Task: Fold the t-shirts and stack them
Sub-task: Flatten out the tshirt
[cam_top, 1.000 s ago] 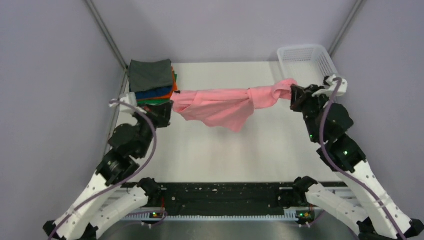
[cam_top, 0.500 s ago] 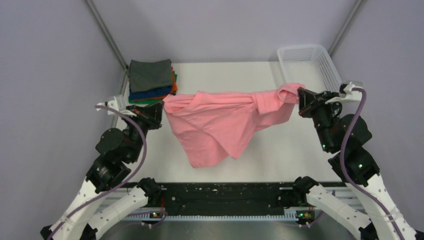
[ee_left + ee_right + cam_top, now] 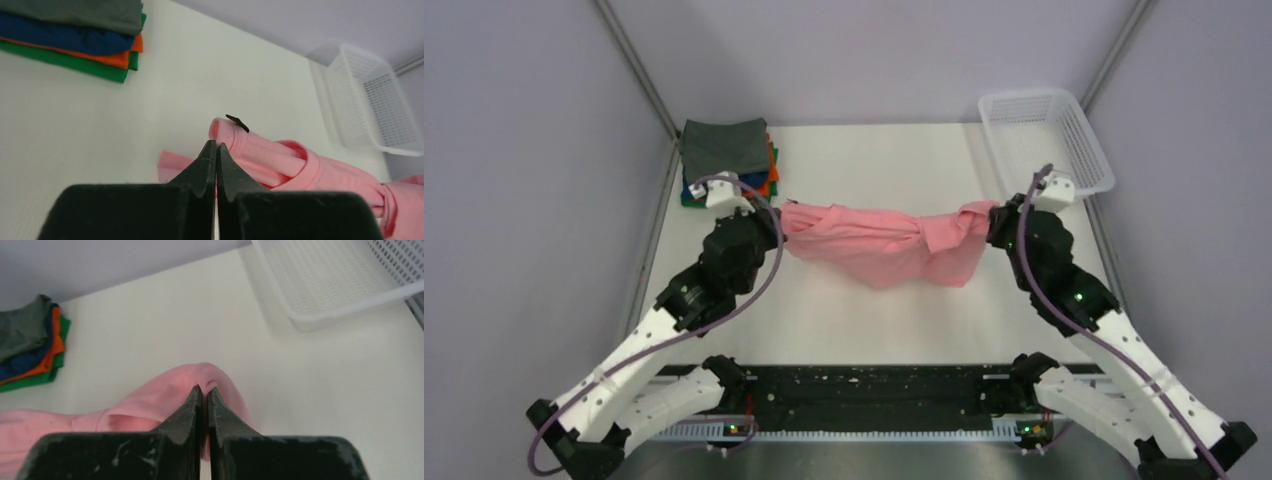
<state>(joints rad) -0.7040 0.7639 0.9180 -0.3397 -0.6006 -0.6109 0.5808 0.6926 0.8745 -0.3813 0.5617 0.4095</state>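
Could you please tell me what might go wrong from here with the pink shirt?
The pink t-shirt hangs twisted and bunched between both grippers, so it may land crumpled. The left gripper and right gripper each pinch only a small bit of cloth, which could slip out. The left gripper sits close to the folded stack and might nudge it.

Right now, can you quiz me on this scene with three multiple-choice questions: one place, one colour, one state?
1. Where is the white basket? A) far right corner of the table B) far left corner C) between the arm bases
2. What colour tops the folded stack? A) green B) dark grey C) orange
3. How is the pink t-shirt held? A) released B) by one gripper C) by the left gripper and right gripper
Answers: 1 A, it sits far right; 2 B, grey lies uppermost; 3 C, both shut jaws pinch cloth.
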